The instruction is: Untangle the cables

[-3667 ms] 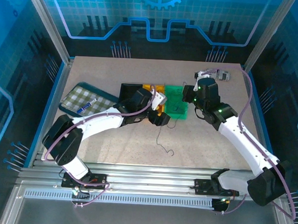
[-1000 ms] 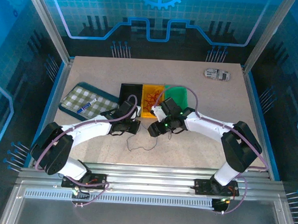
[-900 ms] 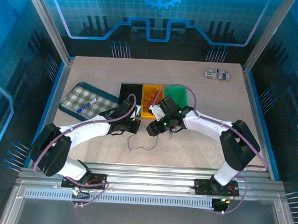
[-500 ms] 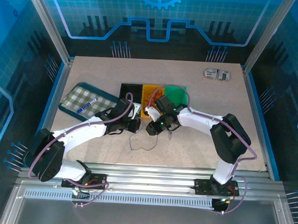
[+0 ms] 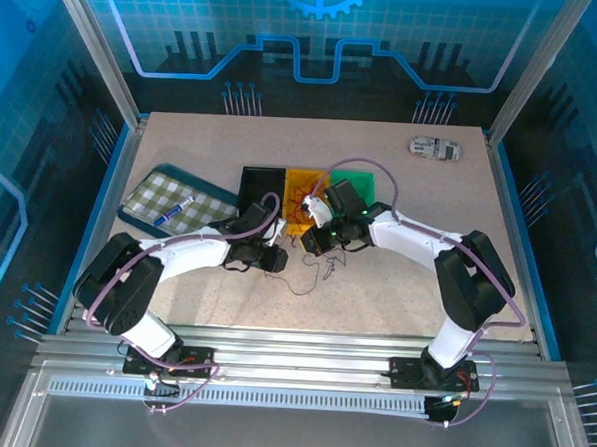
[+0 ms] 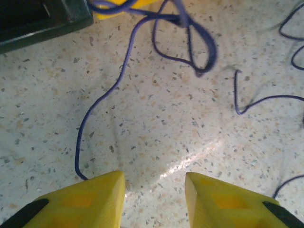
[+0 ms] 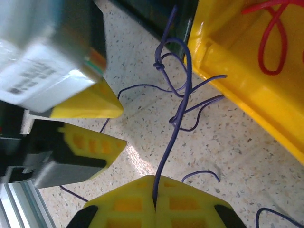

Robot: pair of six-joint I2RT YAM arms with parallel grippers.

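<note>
The left fingers [image 5: 273,258] hang partly open and empty over the worktop [image 5: 175,277]. Just beside them, the right fingers [image 7: 155,192] are pinched on the blue cable [image 7: 185,71], whose knot sits by the yellow bin [image 7: 228,61] holding the red cable [image 7: 270,45]. Mid-untangling, I'd say. Next the left should take the loop, minding the bin's edge.

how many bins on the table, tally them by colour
black bin: 1
yellow bin: 1
green bin: 1
total: 3
</note>
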